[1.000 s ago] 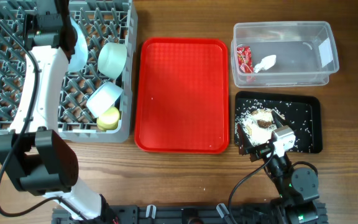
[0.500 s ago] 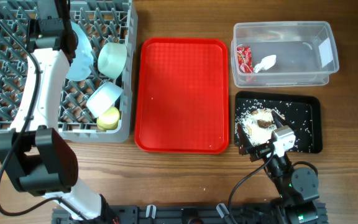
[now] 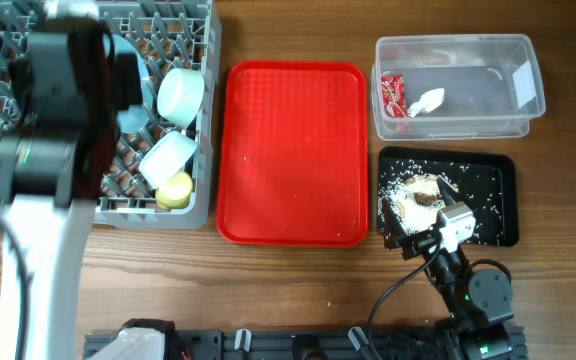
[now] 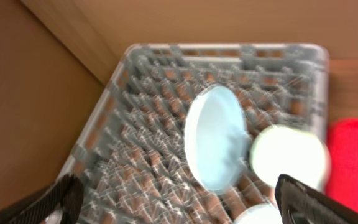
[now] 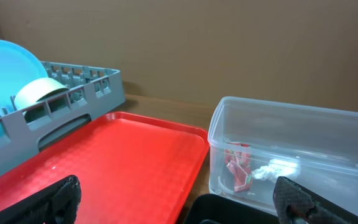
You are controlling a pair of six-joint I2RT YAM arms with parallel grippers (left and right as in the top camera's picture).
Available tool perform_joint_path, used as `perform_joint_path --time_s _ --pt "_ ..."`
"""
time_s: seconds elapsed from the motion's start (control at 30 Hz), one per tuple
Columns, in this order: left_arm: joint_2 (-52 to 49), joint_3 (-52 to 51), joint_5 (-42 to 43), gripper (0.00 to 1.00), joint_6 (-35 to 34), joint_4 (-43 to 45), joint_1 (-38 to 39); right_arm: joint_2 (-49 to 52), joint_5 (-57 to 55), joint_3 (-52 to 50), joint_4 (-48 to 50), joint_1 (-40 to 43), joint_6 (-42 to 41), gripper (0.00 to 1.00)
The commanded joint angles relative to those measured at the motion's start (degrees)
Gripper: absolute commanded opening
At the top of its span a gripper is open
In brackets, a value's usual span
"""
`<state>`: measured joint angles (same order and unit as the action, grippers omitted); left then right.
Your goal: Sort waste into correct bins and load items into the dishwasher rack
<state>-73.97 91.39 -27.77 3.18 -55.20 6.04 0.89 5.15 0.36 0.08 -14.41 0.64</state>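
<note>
The grey dishwasher rack (image 4: pixel 135 124) holds the pale blue plate (image 4: pixel 215 146), which stands on edge between the pegs. Beside the plate are two pale blue bowls (image 3: pixel 181 95) (image 3: pixel 168 158) and a yellow cup (image 3: pixel 175 190). My left gripper (image 4: pixel 179 205) hangs open above the rack with nothing between its fingers. In the overhead view the blurred left arm (image 3: pixel 63 110) covers much of the rack. The clear tub (image 3: pixel 513 60) holds the red wrapper (image 3: pixel 394 95) and the white napkin (image 3: pixel 427 100). Food scraps (image 3: pixel 418 192) lie in the black tray (image 3: pixel 498 200). My right gripper (image 5: pixel 179 205) is open and empty at that tray's near left corner.
The red serving tray (image 3: pixel 293 150) lies between the rack and the two bins, with only a few crumbs on it. Bare wooden table runs along the front edge. A brown wall stands behind the rack and tub.
My left gripper has opened and let go of the plate, which now stands in the rack. The left arm has lifted up toward the overhead camera. The right arm has not moved.
</note>
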Motion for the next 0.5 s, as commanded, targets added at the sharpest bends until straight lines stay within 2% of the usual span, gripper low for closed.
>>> perform_joint_path --time_s 0.0,0.13,0.23,0.37,0.47 --pt "6.0 0.0 10.9 1.00 -12.2 -7.0 1.5 -0.6 0.9 -0.1 0.3 0.3 -0.8 1.00" --pt "11.6 0.0 19.9 1.00 -12.9 -12.2 2.1 -0.6 0.9 -0.1 0.3 0.3 -0.8 1.00" --pt "14.5 0.0 23.3 1.00 -12.9 -12.8 2.1 -0.6 0.9 -0.1 0.3 0.3 -0.8 1.00" --pt "17.0 0.0 23.6 1.00 -12.8 -12.9 2.1 -0.6 0.9 -0.1 0.3 0.3 -0.8 1.00" --pt "18.5 0.0 21.3 1.00 -12.9 -19.4 2.0 -0.6 0.9 -0.1 0.3 0.3 -0.8 1.00"
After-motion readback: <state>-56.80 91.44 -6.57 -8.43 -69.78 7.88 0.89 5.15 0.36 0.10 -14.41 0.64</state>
